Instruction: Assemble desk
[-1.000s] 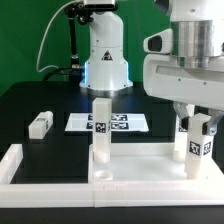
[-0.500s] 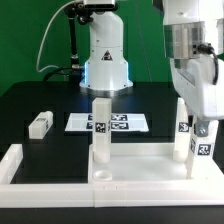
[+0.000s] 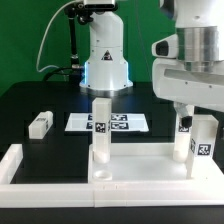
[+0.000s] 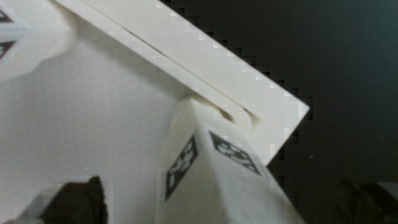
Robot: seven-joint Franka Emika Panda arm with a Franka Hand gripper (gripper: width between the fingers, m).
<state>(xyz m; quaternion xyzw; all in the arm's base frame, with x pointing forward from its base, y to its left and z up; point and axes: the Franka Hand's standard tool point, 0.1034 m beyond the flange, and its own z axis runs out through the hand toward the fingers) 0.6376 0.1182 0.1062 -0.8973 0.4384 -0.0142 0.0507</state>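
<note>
Start at the exterior view's left. You see a small white leg block (image 3: 39, 124) lying flat on the black surface (image 3: 30, 100), alone, with open room all around it. At about seven o'clock from it, the low white border wall (image 3: 14, 158) turns a corner and runs along the front.

Next comes the marker board (image 3: 108, 122), thin and flat, lying farther back in the middle. In front of it a square white leg (image 3: 100, 130) stands upright on the tabletop panel (image 3: 140, 170). The panel is smooth white plastic with a raised rim, and it sits tight against the wall. There is bare panel between this leg and the next.

At the exterior view's right, another leg (image 3: 198, 146) with black-and-white tags stands upright at the panel's corner. Your pincer (image 3: 193, 118) hangs at twelve o'clock over that leg. Its fingers are spread wide and hold nothing. In the wrist view you see the leg (image 4: 210, 160) meeting the panel's corner (image 4: 107, 90) from close up.
</note>
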